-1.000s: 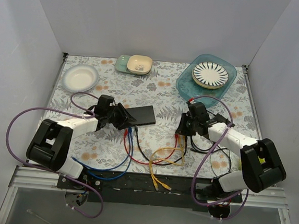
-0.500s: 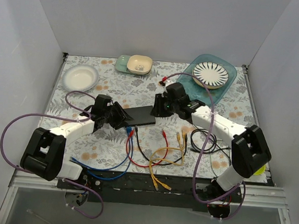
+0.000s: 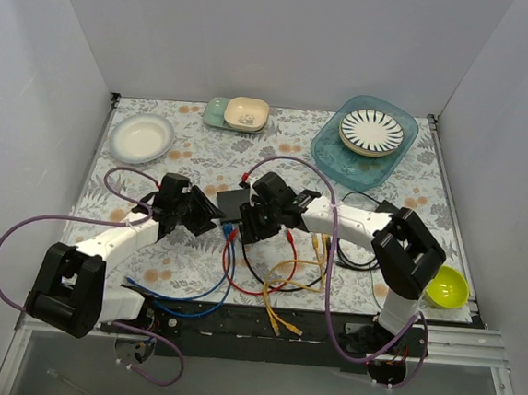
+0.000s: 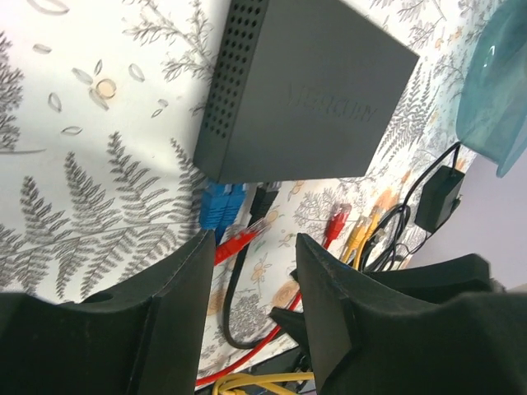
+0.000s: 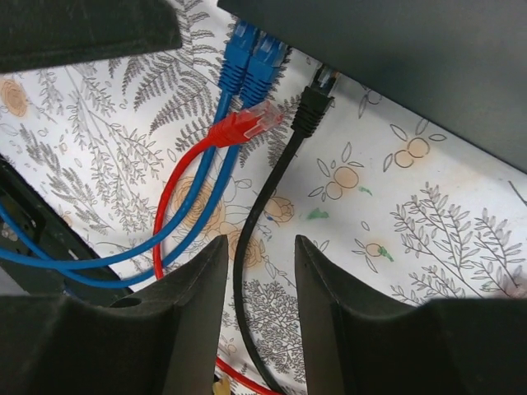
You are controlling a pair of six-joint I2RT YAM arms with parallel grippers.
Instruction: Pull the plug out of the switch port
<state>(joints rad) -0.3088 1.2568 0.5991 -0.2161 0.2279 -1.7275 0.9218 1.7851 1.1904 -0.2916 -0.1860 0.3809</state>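
While the left claw [image 4: 254, 247] stands spread just short of the switch [image 4: 321, 99], the right claw [image 5: 258, 247], spread too, has the black plug [image 5: 311, 107] at its port [image 5: 329, 76] just ahead. Pulling may drag the unheld switch, or closing may catch the loose red plug [image 5: 247, 125].

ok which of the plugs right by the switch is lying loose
The red plug: its clear tip stops short of the switch, while the two blue plugs and the black plug reach its edge.
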